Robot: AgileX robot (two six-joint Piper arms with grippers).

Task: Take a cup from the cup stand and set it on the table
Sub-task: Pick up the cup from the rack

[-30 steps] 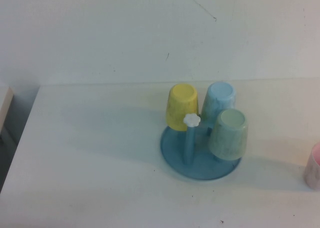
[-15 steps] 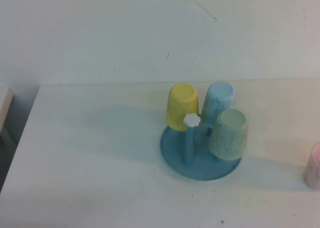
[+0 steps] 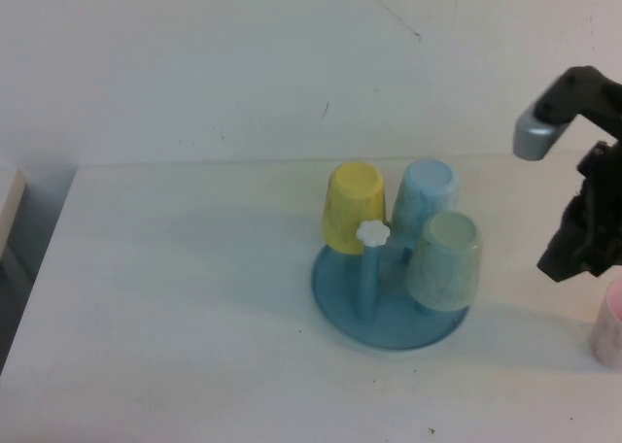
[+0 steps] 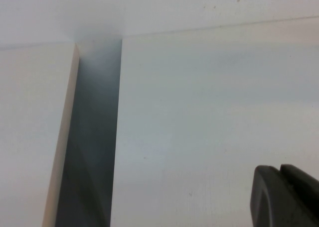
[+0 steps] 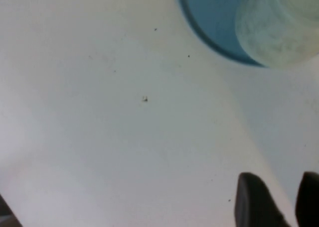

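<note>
Right jaws parted near pegged cup (image 3: 443,260); left closed.

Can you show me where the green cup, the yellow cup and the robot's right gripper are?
green cup (image 3: 444,261): high view, on its side wall.
yellow cup (image 3: 353,208): high view, on its side wall.
right gripper (image 5: 276,199): right wrist view, midway between its two dark fingertips.

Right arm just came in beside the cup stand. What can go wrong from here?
1. The pale mint-green plastic tumbler sits upside down on the round blue plastic cup stand, close against the light blue cup and yellow cup; a wide approach may knock them.
2. The right end effector, slightly open and empty, hangs near the pink cup at the white table's edge and may bump it.
3. The left end effector is shut, parked far away.
</note>
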